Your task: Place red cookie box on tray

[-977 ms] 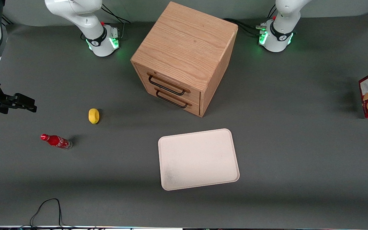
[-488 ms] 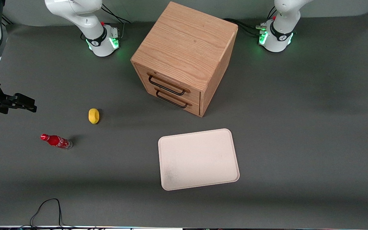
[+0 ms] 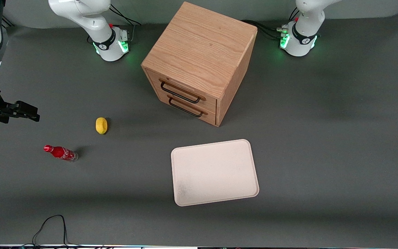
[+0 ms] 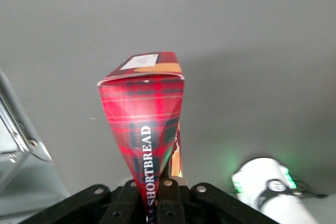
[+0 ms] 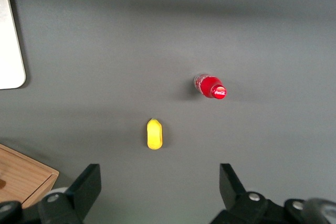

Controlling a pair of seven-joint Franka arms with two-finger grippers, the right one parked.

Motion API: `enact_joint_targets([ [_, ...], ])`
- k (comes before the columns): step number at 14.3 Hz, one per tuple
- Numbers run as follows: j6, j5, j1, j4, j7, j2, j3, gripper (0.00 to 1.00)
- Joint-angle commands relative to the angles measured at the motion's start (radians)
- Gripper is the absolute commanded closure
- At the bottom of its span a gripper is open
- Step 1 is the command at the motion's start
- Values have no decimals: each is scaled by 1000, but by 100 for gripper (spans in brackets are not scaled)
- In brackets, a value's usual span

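Note:
The red cookie box (image 4: 144, 114), a dark-red tartan carton with white "SHORTBREAD" lettering, is clamped between the fingers of my left gripper (image 4: 155, 203). It hangs above the bare grey table. Neither the gripper nor the box shows in the front view; both are out of frame toward the working arm's end of the table. The tray (image 3: 214, 172) is pale cream-pink with rounded corners. It lies flat with nothing on it, nearer the front camera than the wooden cabinet. Its edge also shows in the right wrist view (image 5: 10, 40).
A wooden cabinet (image 3: 199, 58) with two drawers stands mid-table. A yellow lemon-like object (image 3: 101, 125) and a small red soda bottle (image 3: 60, 152) lie toward the parked arm's end. A black cable (image 3: 48, 224) lies at the front edge. The working arm's base (image 4: 268, 187) glows green.
One second ago the box and gripper showed at the working arm's edge of the front view. Since half a second ago they have been out of that view. Nothing else moved.

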Motion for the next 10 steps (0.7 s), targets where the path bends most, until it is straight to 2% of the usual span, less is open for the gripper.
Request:
enact_joint_targets([
  [1,-69,-33,-153,42,-235,13,-8,100],
  [3,-63,-109,-227,44,-455,19,-63,100],
  [6,18,-114,-321,97,-759,76,-202,100],
  [8,49,-109,-383,258,-936,226,-265,100],
  [10,64,-95,-498,462,-1095,417,-264,100],
])
